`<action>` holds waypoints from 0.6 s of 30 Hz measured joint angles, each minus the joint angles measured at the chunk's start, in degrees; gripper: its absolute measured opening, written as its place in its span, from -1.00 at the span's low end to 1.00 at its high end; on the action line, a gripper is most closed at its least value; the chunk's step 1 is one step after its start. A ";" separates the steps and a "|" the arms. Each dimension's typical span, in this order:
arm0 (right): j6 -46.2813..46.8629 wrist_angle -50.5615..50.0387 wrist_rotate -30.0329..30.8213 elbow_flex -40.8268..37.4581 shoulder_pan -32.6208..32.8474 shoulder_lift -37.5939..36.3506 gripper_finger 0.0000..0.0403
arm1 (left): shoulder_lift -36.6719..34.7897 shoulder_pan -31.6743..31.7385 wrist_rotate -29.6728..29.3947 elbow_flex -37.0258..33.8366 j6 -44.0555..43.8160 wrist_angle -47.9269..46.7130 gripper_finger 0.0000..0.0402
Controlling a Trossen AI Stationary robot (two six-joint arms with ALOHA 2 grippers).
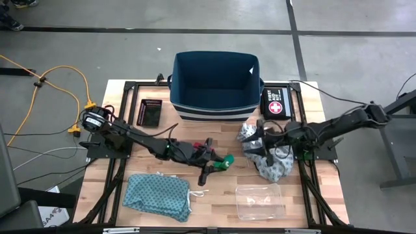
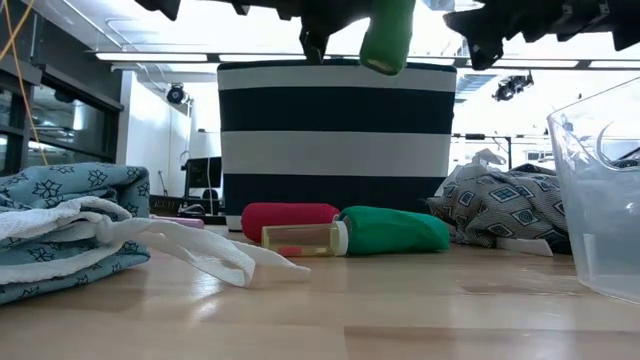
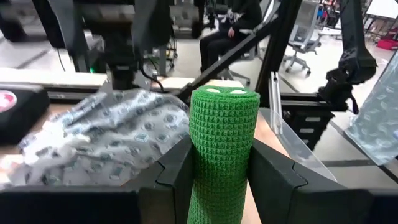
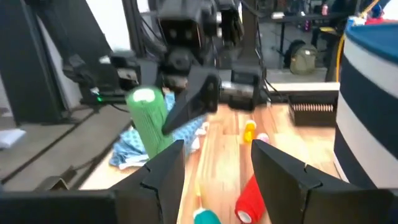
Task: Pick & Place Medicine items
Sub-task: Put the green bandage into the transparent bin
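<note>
Above the table's middle, the left gripper (image 3: pixel 221 171) grips one green tube (image 3: pixel 222 149), right gripper (image 4: pixel 214 174) sits empty and apart-jawed, while a red tube (image 2: pixel 290 219), orange vial (image 2: pixel 300 239) and second green tube (image 2: pixel 395 229) aren't placed yet.

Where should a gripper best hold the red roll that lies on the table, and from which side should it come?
Probably from above, closing across the middle of the red roll. It lies on its side on the table, so its round body gives two opposite faces. A green roll and a small orange vial lie close beside it, so a level approach looks crowded.
</note>
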 joint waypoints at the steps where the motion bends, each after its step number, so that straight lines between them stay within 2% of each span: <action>1: 0.06 -0.08 0.92 0.23 0.48 0.89 -0.14 | 0.00 0.01 -0.08 0.00 0.50 0.61 -0.38; 5: 0.17 0.44 3.86 0.54 1.98 3.83 -0.14 | 0.00 0.88 -0.01 0.00 1.46 3.59 -0.38; 18: 0.25 10.36 3.99 0.56 3.35 11.97 -0.14 | 0.00 4.68 -0.17 0.00 1.56 9.19 -0.38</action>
